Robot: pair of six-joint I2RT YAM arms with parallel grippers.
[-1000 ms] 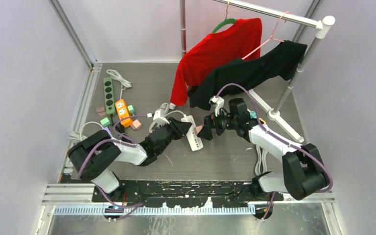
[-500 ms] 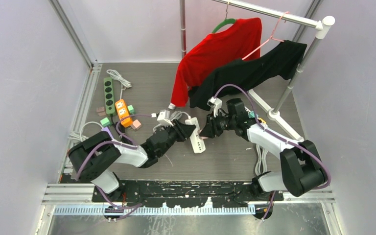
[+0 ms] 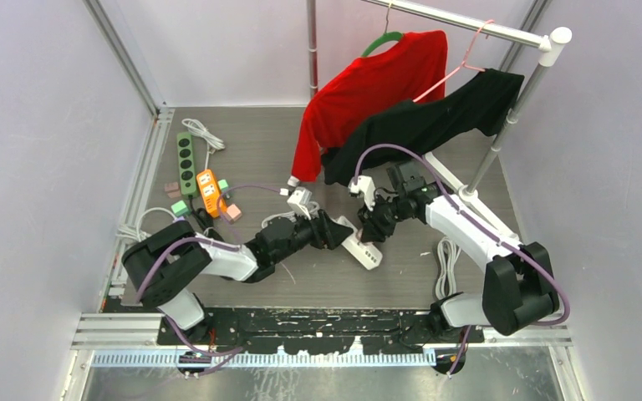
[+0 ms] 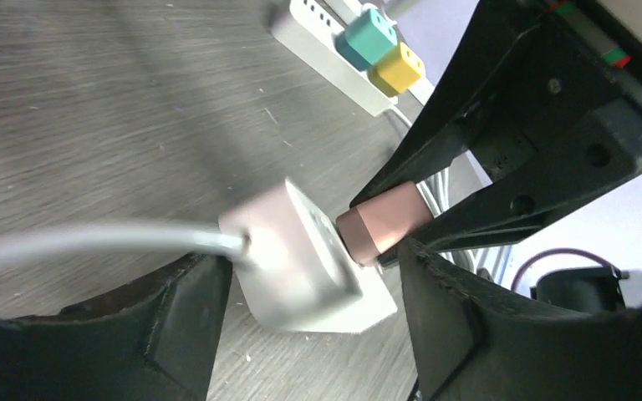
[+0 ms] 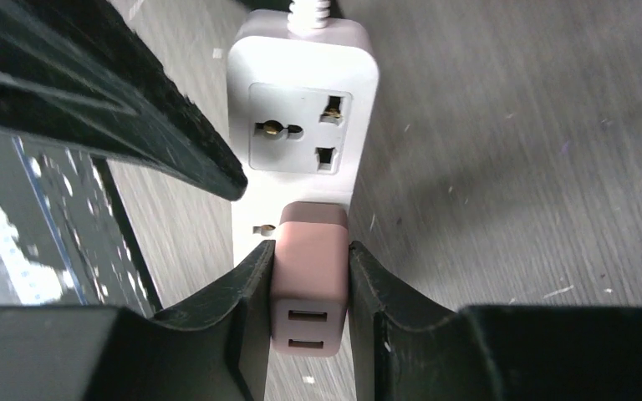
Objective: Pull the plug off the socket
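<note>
The socket is a white power strip (image 3: 361,249) held above the grey table between my two arms. A pink plug (image 5: 309,276) with two USB ports stands on its end socket, base against the strip's face (image 5: 301,134). My right gripper (image 5: 309,294) is shut on the plug, one finger pressed to each side. My left gripper (image 4: 318,326) is open around the strip's cable end (image 4: 301,267), with a gap on either side. In the left wrist view the pink plug (image 4: 380,224) shows between the right arm's black fingers (image 4: 501,196).
A green strip (image 3: 185,159), an orange strip (image 3: 209,190) and small adapters lie at the back left. A rack with a red shirt (image 3: 368,92) and a black shirt (image 3: 435,121) stands behind. Another white strip with teal and yellow plugs (image 4: 359,50) lies nearby. A white cable coil (image 3: 449,259) sits right.
The right gripper closed on the pink plug. The left gripper opened. The white strip swung and moved toward the front right, and both arms followed it.
</note>
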